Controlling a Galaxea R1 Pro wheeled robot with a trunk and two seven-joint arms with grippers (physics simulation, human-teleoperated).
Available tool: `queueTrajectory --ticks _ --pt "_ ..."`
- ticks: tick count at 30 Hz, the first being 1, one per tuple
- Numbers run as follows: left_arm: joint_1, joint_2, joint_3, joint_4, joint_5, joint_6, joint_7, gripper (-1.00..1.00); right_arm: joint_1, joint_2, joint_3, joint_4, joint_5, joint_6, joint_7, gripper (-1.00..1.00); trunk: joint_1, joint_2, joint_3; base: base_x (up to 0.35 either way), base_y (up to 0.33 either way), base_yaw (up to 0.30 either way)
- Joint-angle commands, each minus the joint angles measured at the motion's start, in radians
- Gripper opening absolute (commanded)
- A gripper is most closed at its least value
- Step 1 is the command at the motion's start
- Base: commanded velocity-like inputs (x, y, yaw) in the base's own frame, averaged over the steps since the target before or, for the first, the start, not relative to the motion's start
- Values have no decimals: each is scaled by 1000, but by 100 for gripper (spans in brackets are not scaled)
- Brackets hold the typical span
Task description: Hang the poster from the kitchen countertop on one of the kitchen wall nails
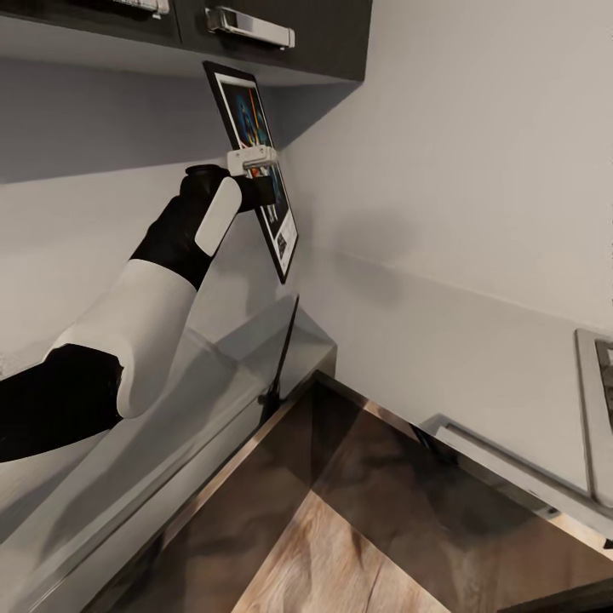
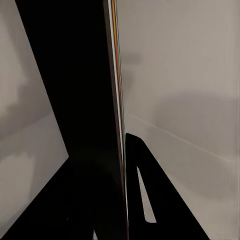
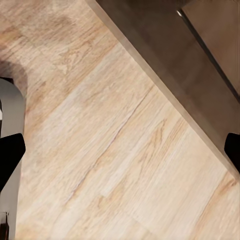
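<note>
Gripping the poster (image 1: 258, 162) by its near edge, the left gripper (image 1: 255, 174) is holding it raised in the air, clamped between its fingers, just under the dark wall cabinet (image 1: 255, 34) and close to the corner where two pale walls (image 1: 477, 170) are meeting. From the head camera, the poster is standing upright and turned nearly edge-on, its black frame and white border showing, with coloured artwork on the face that is angled toward the right-hand wall. Whether its far edge is touching the wall behind cannot be told from this angle. The left arm (image 1: 162, 289), white with black joints, is reaching up and forward from the lower left.

Along the left wrist camera, the poster is showing as a thin vertical strip with a line of colour, its black back side beside it, and one dark finger (image 2: 150, 195) is pressing against it.

Below, the kitchen countertop (image 1: 511, 375) is running along the wall, well under the poster.

Over the wooden floor (image 3: 115, 150), the right gripper's two dark fingertips (image 3: 10, 155) are standing far apart, holding nothing.
</note>
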Motion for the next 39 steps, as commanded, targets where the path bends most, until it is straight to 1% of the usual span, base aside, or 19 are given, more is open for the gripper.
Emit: queueTrajectory --ticks 1,8,19,39 --pt "-1 0 -4 -10 1 2 11 -100 1 0 7 -2 5 4 -10 100 0 0 1 -2 0 0" --pt "-1 0 -4 -14 1 2 11 -100 1 0 7 -2 5 4 -10 100 0 0 12 -32 0 0" --pt "-1 0 -4 -15 2 2 11 -100 1 -2 4 -2 5 5 -10 100 0 0 15 -223 0 0" --pt "-1 -1 -4 -2 2 2 11 -100 1 -2 3 -2 5 7 -10 100 0 0 15 -330 0 0"
